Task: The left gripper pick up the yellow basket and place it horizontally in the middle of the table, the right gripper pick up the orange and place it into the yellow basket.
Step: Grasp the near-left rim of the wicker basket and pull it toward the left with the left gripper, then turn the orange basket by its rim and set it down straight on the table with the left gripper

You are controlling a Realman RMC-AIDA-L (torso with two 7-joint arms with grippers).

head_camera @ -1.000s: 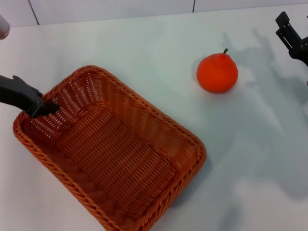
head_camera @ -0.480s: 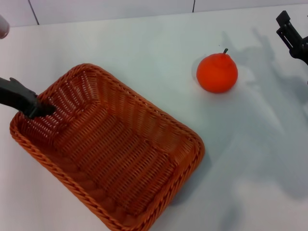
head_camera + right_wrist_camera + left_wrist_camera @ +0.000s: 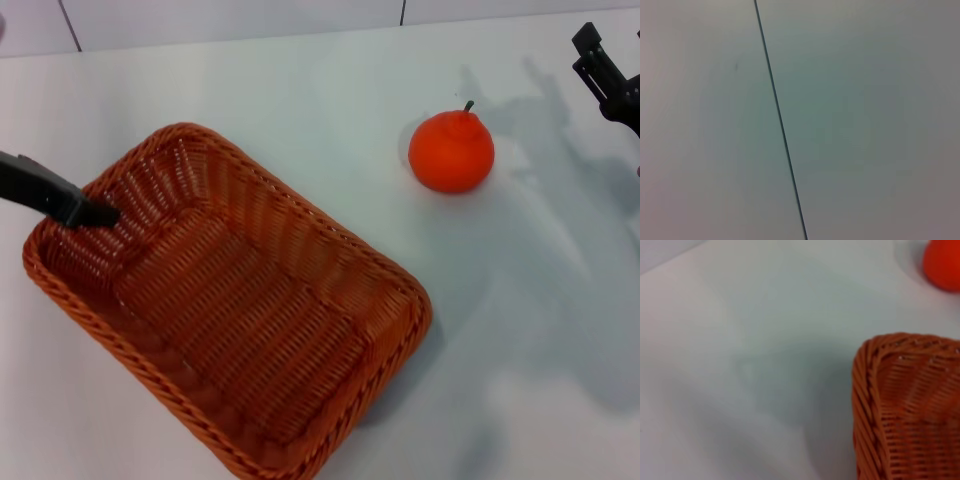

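Note:
The basket (image 3: 235, 300), an orange-brown wicker tray, lies diagonally on the white table (image 3: 300, 90) at the left and centre of the head view. My left gripper (image 3: 92, 213) reaches in from the left edge and is shut on the basket's left short rim, one finger inside the wall. The basket's corner also shows in the left wrist view (image 3: 905, 410). The orange (image 3: 451, 150) stands on the table to the right of the basket and apart from it; its edge shows in the left wrist view (image 3: 944, 262). My right gripper (image 3: 598, 62) is open and empty at the far right edge, beyond the orange.
Two short dark seams run through the pale surface behind the table. The right wrist view shows only pale surface with a thin dark line (image 3: 780, 125). Arm shadows fall on the table around and below the orange.
My left gripper has shifted slightly up and away, and the basket's left end has moved with it. The orange and the right gripper have not moved.

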